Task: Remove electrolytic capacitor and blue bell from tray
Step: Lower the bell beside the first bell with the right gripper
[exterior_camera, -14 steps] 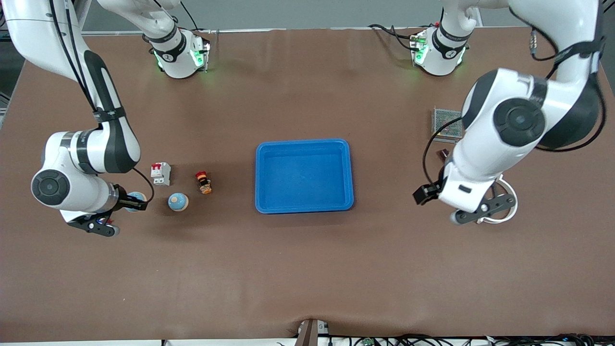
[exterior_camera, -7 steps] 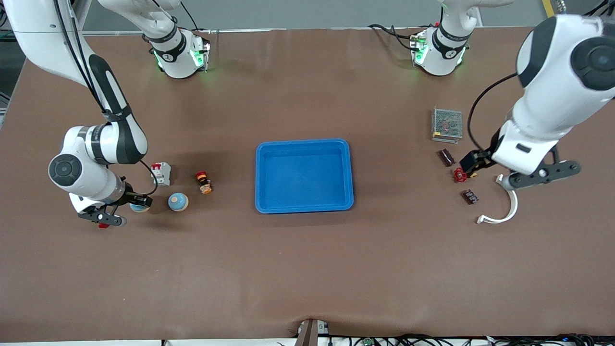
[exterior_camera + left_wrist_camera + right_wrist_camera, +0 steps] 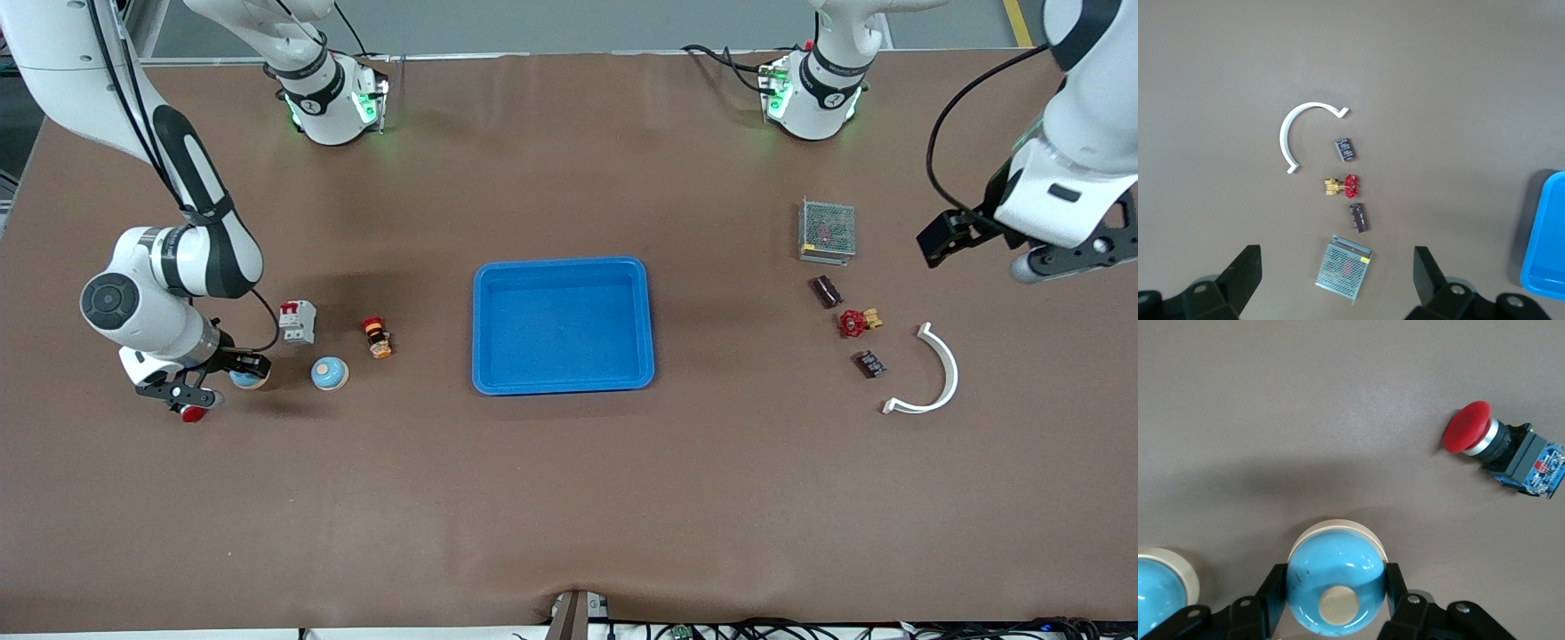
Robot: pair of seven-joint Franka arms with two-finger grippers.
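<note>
A blue bell (image 3: 1331, 557) with a cream button on top sits between the fingers of my right gripper (image 3: 1335, 579), which is shut on it. In the front view this gripper (image 3: 236, 373) and the held bell (image 3: 250, 380) are at the right arm's end of the table, beside a second blue bell (image 3: 329, 373). Two small dark capacitors (image 3: 826, 291) (image 3: 869, 364) lie at the left arm's end. My left gripper (image 3: 1074, 256) hangs open and empty high over that end. In its wrist view, the gripper (image 3: 1336, 273) looks down on both capacitors (image 3: 1359, 218) (image 3: 1345, 149).
A blue tray (image 3: 562, 264) stands mid-table. A metal mesh box (image 3: 828, 230), a red valve (image 3: 853, 323) and a white curved piece (image 3: 935, 378) lie by the capacitors. A breaker (image 3: 298, 321), an orange-red button (image 3: 377, 338) and a red push button (image 3: 1501, 450) lie near the bells.
The left arm has risen and swung away from over the white curved piece toward its own end of the table. The right gripper keeps hold of the bell and has shifted only slightly.
</note>
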